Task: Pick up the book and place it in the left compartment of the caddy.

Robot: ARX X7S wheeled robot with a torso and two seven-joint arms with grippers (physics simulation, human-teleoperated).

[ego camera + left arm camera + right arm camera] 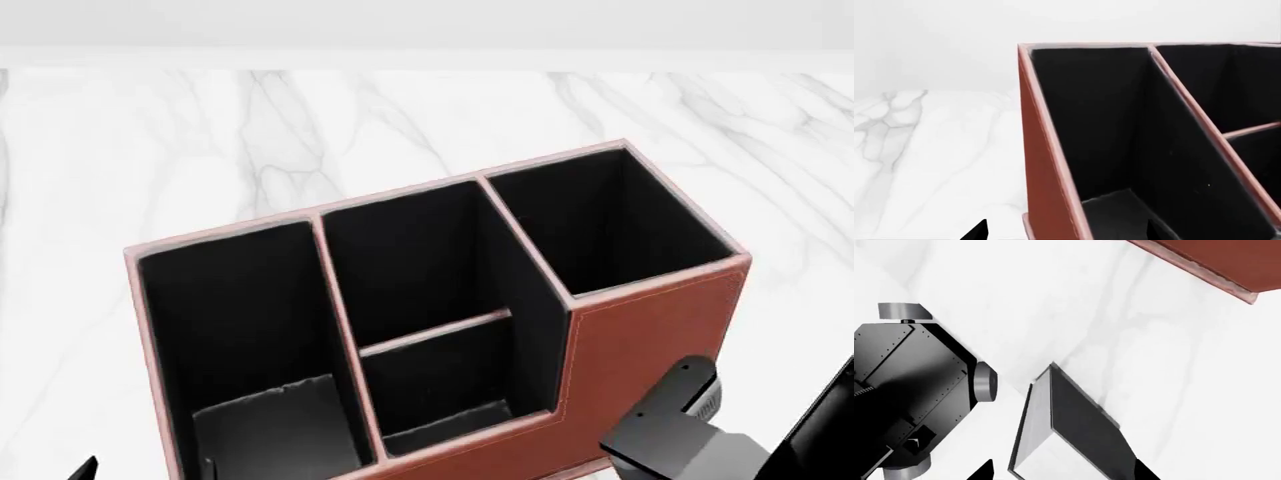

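Book (1081, 435) above the marble table (160, 130), near a corner of the caddy (654, 330), apparently between the open right gripper (1062, 471) tips, barely in frame. Left compartment (240, 320) black-lined, long and undivided. Left gripper (1064, 232) spread wide, straddling that compartment's outer wall.

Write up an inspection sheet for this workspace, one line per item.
Surface: white marble table, bare around the caddy.
Job's things: caddy upright; left compartment holds no book; book outside the caddy, between the right jaws.
Clutter: nothing seen.
Grippers: left gripper open at the caddy's left wall; right gripper straddles the book, not closed on it.
Cables: nothing seen.
Surroundings: plain pale wall.
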